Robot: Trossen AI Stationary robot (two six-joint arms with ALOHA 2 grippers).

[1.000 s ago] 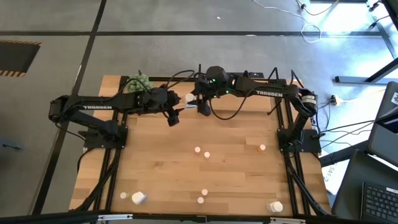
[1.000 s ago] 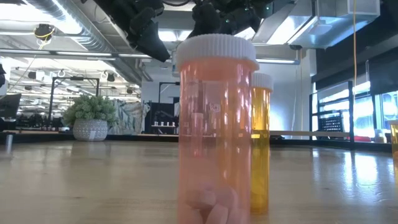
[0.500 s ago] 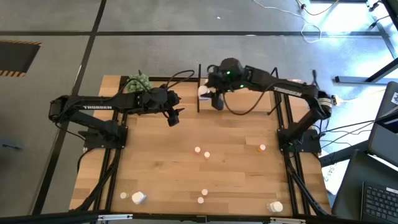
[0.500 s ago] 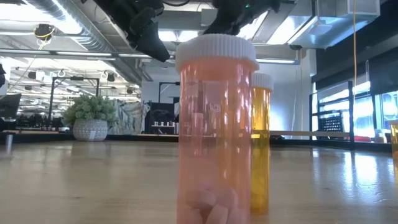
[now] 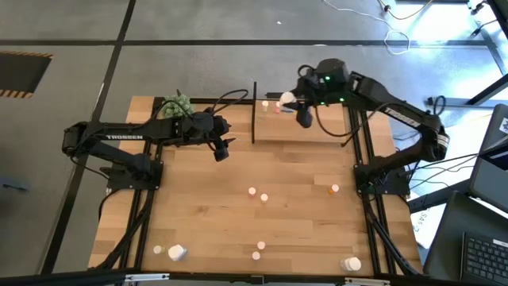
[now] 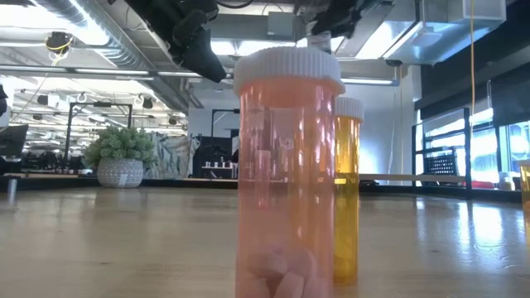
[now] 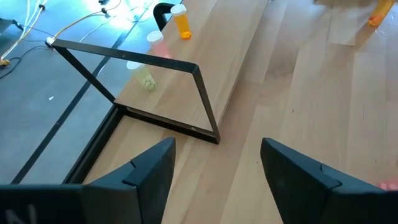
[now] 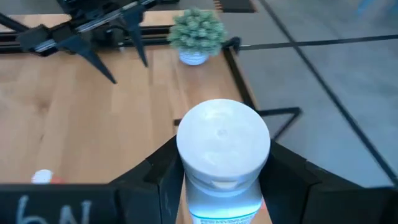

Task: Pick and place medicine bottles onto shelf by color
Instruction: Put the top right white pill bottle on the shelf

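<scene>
Holding a larger white bottle (image 8: 222, 163) between its two dark fingers (image 8: 163, 175), the right pincer (image 5: 304, 116) hung above the shelf (image 5: 317, 132) at the far edge of the tabletop (image 5: 238, 206). The wrist view showed the fingers pressed against the bottle's sides just under its broad white cap, with the cap standing clear above them. That looked a sound place to grip: a rigid plastic body, probably light, with smooth and likely slick walls, so the shoulder beneath the cap should keep it from sliding down through the fingers. Being stiff, it should bear a firm squeeze without harm, though it stands tall enough to topple if let go at a tilt.

On the shelf board a few small bottles were already standing near its far edge, among them an orange bottle (image 7: 183, 22) and a pale yellow bottle (image 7: 144, 74) with white tops, apart from one another; the held bottle hung just beside that group in the high view.

The left pincer (image 5: 221, 149) waited over the tabletop near the shelf's black upright (image 5: 254, 111), its fingers half open and empty. Other bottles stood mostly in close pairs on the nearer half of the tabletop, one pinkish bottle (image 6: 288, 174) close before the low camera.
</scene>
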